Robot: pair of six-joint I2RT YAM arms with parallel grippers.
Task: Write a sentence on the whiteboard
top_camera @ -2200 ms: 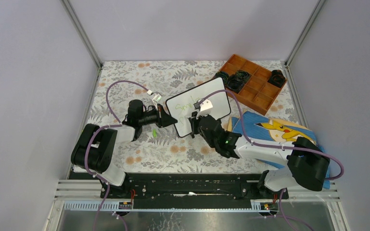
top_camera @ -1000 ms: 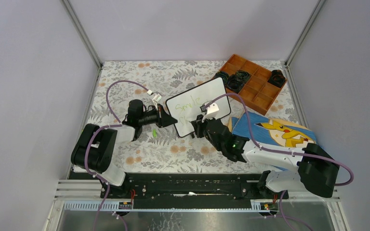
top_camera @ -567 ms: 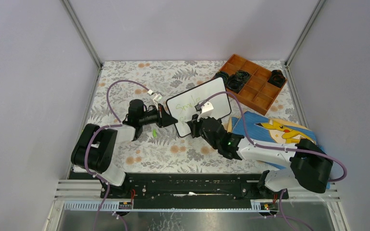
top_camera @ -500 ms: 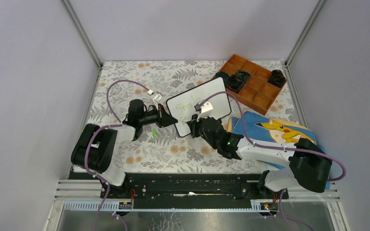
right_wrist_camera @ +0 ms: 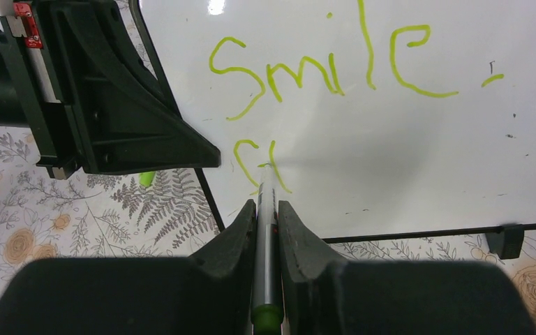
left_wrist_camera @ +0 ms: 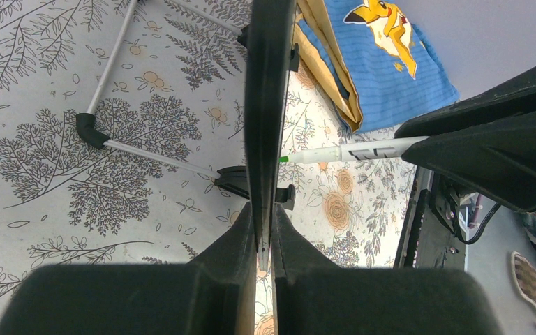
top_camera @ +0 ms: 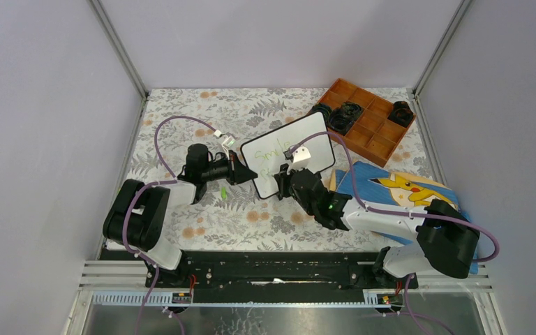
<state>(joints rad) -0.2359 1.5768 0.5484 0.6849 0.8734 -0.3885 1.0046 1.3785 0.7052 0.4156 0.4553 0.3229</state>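
The whiteboard (top_camera: 300,132) is standing tilted near the middle of the table (top_camera: 181,118), its face leaning toward the arms. In the overhead view its long edge is running roughly from 8 o'clock to 2 o'clock. The wooden tray (top_camera: 370,125) is sitting just past it at 2 o'clock and the Pikachu cloth (top_camera: 398,187) is lying at its 4 o'clock. The left gripper (left_wrist_camera: 264,234) is pinching the board's 9 o'clock end, jaws clamped on the thin frame, so that wrist is seeing the board edge-on. The right gripper (right_wrist_camera: 266,209) is reaching in from 4 o'clock with its jaws closed on the barrel of the marker (right_wrist_camera: 268,183). The marker's long axis is pointing from 6 to 12 in the right wrist view and meeting the face nearly square-on in the left wrist view, with its green tip touching the surface. The sentence (right_wrist_camera: 321,70) is only partly written. "Smile." is filling the upper line, and below it just two strokes, reading like "St", are sitting at the 9 o'clock end of the lower line, right where the tip is resting. The blank white is lying toward 3 o'clock of the tip, so I judge the next letters are calling for travel that way, parallel to the long edge. That work is falling to the right arm, the only one holding a pen, with the left bracing the board.
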